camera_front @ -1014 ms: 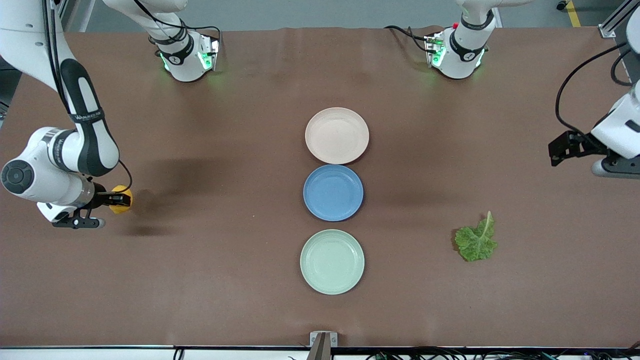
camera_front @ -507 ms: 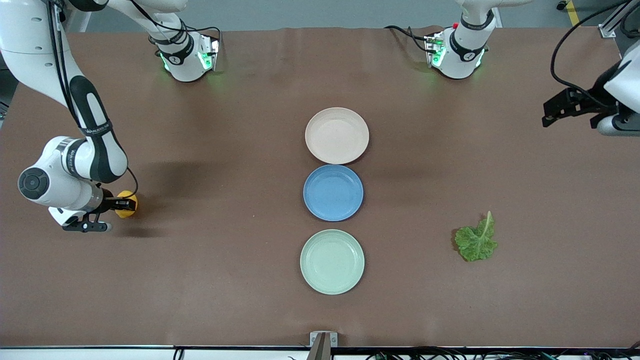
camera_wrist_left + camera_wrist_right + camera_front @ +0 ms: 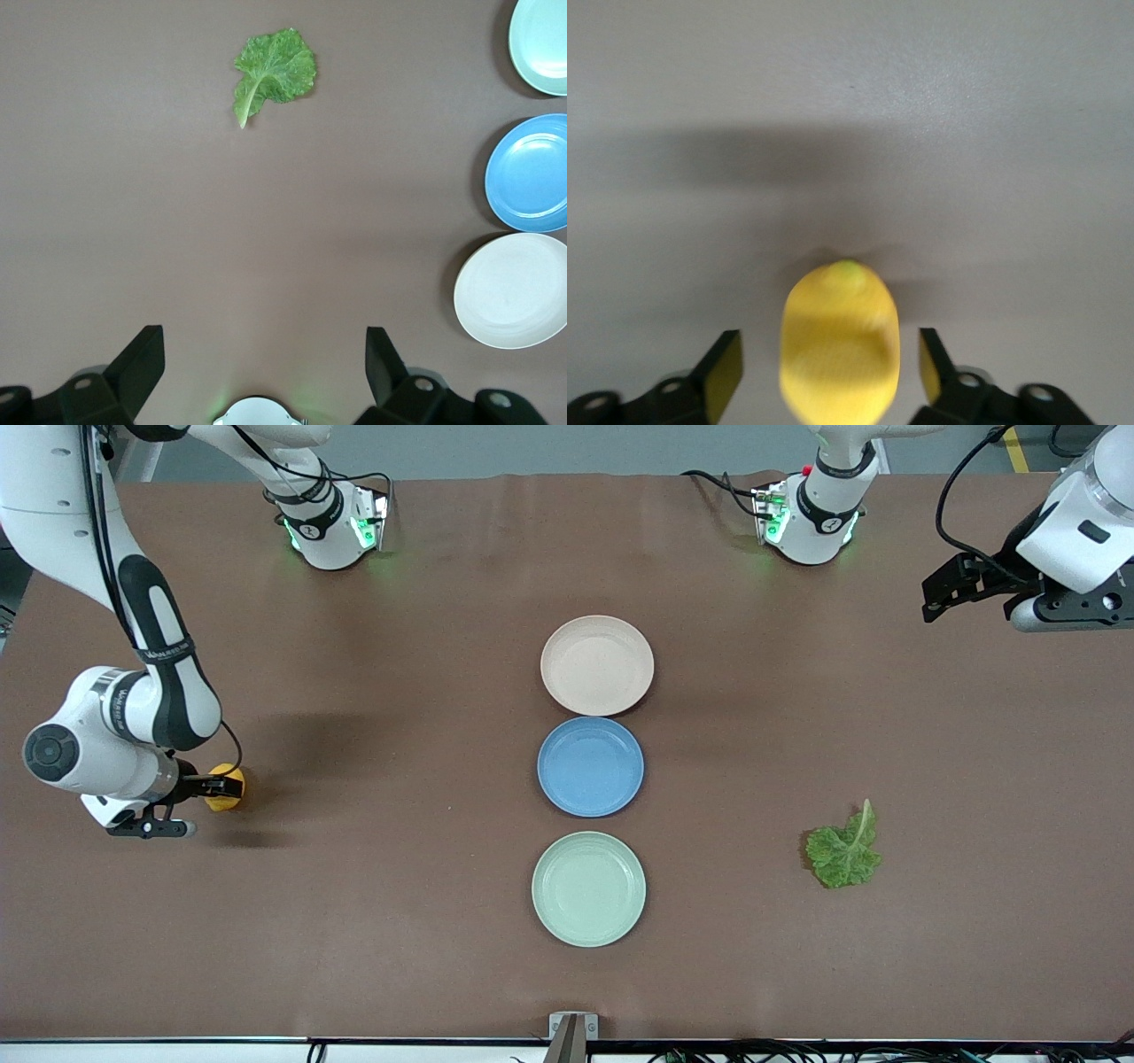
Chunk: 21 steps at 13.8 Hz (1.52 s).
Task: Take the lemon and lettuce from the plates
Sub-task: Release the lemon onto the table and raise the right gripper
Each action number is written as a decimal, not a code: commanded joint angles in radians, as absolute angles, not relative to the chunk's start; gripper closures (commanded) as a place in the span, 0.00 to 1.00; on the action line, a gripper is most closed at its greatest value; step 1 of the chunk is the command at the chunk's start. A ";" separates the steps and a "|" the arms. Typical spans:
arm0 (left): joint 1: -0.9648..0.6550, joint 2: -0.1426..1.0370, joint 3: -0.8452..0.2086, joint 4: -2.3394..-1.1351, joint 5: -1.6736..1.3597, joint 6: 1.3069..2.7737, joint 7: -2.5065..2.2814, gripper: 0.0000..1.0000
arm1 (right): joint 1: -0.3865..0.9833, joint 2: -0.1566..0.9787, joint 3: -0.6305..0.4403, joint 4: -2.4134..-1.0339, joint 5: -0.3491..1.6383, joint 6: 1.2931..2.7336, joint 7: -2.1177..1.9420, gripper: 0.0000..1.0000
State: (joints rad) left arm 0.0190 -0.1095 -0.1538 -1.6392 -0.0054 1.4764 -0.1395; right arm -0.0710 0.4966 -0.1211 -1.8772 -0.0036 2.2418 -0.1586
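Observation:
The lemon (image 3: 227, 789) lies on the table at the right arm's end, between my right gripper's (image 3: 218, 785) open fingers. In the right wrist view the lemon (image 3: 840, 341) has a gap to each finger (image 3: 726, 365). The lettuce (image 3: 844, 850) lies flat on the table toward the left arm's end, also in the left wrist view (image 3: 275, 71). My left gripper (image 3: 937, 595) is open and empty, up over the table's left arm end (image 3: 263, 341). The beige-pink plate (image 3: 596, 664) and the pale green plate (image 3: 588, 888) hold nothing.
A blue plate (image 3: 590, 766) sits between the two other plates in a row at the table's middle. The left wrist view shows all three: beige-pink (image 3: 514, 292), blue (image 3: 532, 173), pale green (image 3: 545, 44). The arm bases stand along the table's edge farthest from the front camera.
My right gripper shifted a little toward the plates with the lemon, then stayed. My left gripper moved away from the lettuce, toward the arm bases and inward.

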 commanded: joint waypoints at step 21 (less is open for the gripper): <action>0.028 -0.155 -0.155 -1.671 -0.008 1.555 -0.109 0.00 | 0.046 0.005 -0.115 -1.470 -0.002 1.582 0.059 0.00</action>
State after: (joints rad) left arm 0.0224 -0.1325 -0.1524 -1.6523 -0.0053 1.5428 -0.1243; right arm 0.0886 -0.0094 -0.1221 -1.4910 -0.0040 1.5949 0.0873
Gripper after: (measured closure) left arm 0.000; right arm 0.000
